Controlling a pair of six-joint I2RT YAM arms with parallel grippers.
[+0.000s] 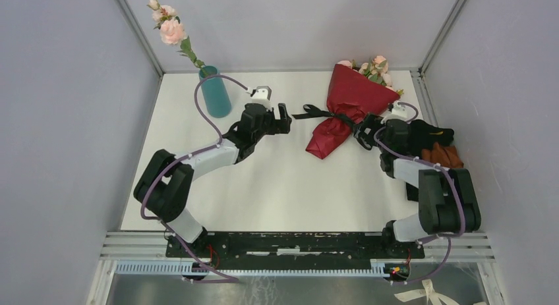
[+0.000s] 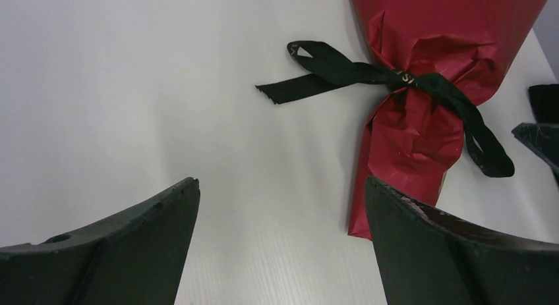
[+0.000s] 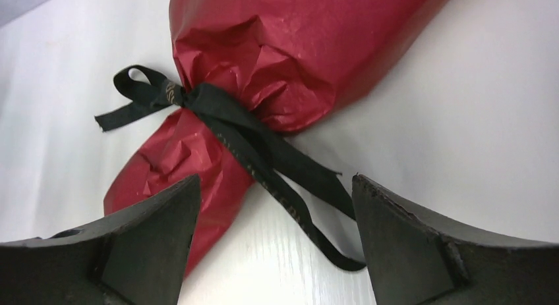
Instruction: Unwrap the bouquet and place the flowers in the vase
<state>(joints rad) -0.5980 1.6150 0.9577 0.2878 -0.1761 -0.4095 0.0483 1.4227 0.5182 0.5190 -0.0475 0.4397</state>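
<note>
Item 1, right gripper point(image 3: 275, 186): jaws wide, nothing held, straddling a loose tail of the black ribbon point(image 3: 264, 140) just beside the bouquet.

Item 2, left gripper point(image 2: 282, 186): jaws wide, empty, apart from the bouquet on its narrow-end side.

Item 3, bouquet point(image 3: 277, 48): flat on the table point(image 1: 277, 186), long axis diagonal. The narrow end points near-left, the blooms far-right. I judge it light, with crinkly, tear-prone paper and a limp ribbon. Best hold is probably a ribbon tail.

Item 4, vase point(image 1: 215, 94): upright, well left of the bouquet, some flowers point(image 1: 171, 29) already in it.
</note>
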